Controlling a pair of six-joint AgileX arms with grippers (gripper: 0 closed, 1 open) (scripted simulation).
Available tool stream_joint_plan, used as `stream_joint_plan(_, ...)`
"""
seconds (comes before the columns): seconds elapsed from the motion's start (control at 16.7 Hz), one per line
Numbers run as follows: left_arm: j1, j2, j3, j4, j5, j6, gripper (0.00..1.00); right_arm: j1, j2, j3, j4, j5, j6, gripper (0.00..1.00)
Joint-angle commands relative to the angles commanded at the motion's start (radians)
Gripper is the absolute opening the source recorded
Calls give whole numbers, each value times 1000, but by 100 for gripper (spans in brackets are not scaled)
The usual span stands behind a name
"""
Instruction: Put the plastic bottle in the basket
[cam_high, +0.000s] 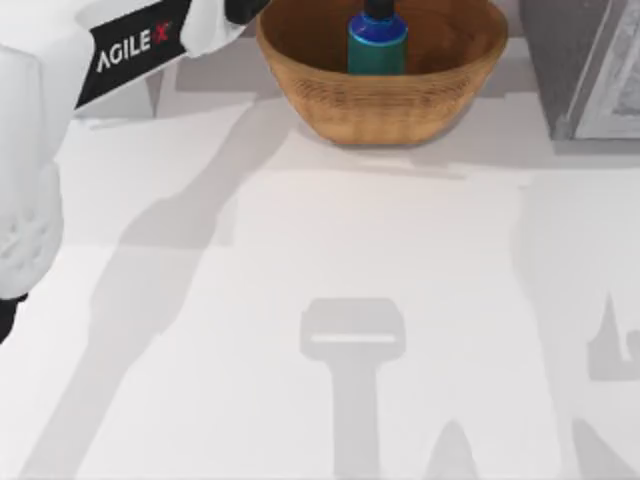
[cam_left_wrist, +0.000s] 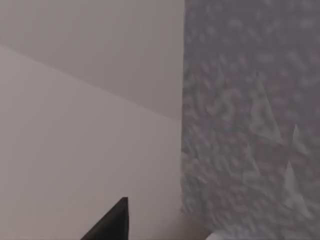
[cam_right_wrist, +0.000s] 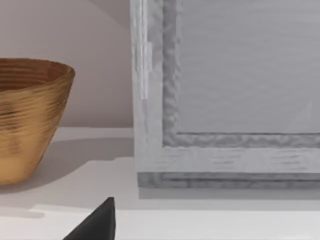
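Plastic bottle (cam_high: 377, 42) stands upright inside the basket (cam_high: 385, 100), at the top view's upper centre. Squat turquoise body, dark blue shoulder, black cap cut off by the top edge of the view. Smooth, glossy plastic.

Basket: round woven wicker bowl, tan-brown, fine horizontal ribbing inside and out, walls flaring up to a wide rim, much wider than the bottle. It sits on the white matte table (cam_high: 330, 260). The right wrist view shows its ribbed side wall (cam_right_wrist: 27, 117) from the side.

Just right of the basket in the top view: a grey panel (cam_high: 590, 70) with a rough, mottled frame.

Left arm (cam_high: 120, 45): white shell with a black AgileX band, reaching in from the upper left toward the basket. Left gripper open/closed: cannot tell. Right gripper: 1 dark fingertip (cam_right_wrist: 97, 222) in its wrist view, state likewise cannot tell.
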Motion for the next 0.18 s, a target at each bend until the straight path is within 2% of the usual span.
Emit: stream_joint_plan(0.18, 0, 0, 0, 0, 0, 0, 100, 0, 0, 0, 0, 0, 0, 100)
